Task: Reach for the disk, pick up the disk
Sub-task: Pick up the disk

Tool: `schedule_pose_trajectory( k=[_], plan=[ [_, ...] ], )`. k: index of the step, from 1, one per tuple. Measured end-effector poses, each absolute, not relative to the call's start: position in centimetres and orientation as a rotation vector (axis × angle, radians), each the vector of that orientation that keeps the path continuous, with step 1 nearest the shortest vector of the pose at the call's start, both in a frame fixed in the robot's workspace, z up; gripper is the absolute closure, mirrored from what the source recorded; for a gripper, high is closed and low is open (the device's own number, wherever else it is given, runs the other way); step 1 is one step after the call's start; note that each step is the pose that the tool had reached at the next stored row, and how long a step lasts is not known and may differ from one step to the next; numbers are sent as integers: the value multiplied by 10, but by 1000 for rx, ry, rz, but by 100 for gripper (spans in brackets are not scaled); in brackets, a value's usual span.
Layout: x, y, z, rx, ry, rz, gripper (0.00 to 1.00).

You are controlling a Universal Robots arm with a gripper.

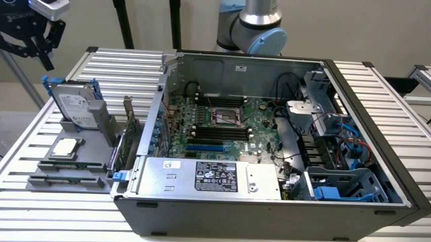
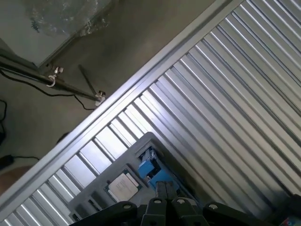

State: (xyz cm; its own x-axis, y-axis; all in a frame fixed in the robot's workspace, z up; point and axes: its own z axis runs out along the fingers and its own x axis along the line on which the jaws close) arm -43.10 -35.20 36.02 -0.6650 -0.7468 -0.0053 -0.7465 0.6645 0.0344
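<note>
I see the gripper (image 1: 32, 43) hanging high, at eleven o'clock from the disk (image 1: 72, 107), well apart, its fingers pressed together on nothing. The disk stands upright in a grey holder (image 1: 101, 123), at nine o'clock of the open computer case (image 1: 269, 214).

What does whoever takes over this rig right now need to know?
Gripper: up high at the exterior view's left, above and apart from the disk, carrying nothing.
Disk: standing upright in the grey holder on the ribbed table, beside the open computer case. CPU chip lies flat in the same holder.
Done: nothing gripped.
Left: disk not yet reached or picked up.
</note>
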Motion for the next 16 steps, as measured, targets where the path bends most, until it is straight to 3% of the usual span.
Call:
schedule_pose_trajectory(
  k=[16],
  plan=[
    [-430,-352,361,1635,-2666,-50,89]
  ],
)
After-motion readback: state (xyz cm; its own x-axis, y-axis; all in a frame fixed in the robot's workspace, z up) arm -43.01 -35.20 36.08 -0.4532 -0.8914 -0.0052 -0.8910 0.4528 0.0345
